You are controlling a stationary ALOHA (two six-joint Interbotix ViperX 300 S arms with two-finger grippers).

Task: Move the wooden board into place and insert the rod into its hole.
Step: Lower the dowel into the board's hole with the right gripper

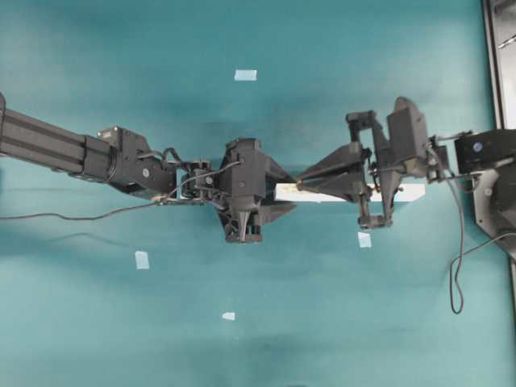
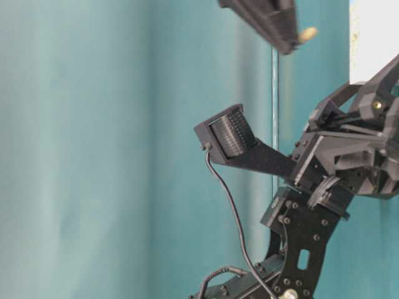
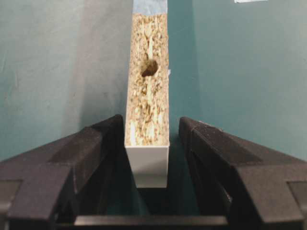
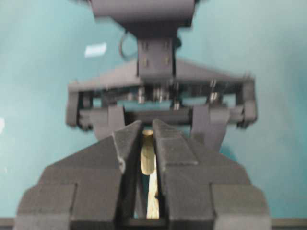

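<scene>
The wooden board lies across the middle of the teal table. In the left wrist view the board runs away from me, rough chip edge up, with the hole in it and light-blue tape beyond. My left gripper is open and straddles the board's white near end. The left finger sits close against it and a gap shows at the right finger. My right gripper hovers over the board, shut on the rod. The rod's tip pokes out of the fingertips.
Small pale-blue tape squares lie on the table at the back, front left, front middle and just in front of the board. A black frame runs along the right edge, and a cable hangs there.
</scene>
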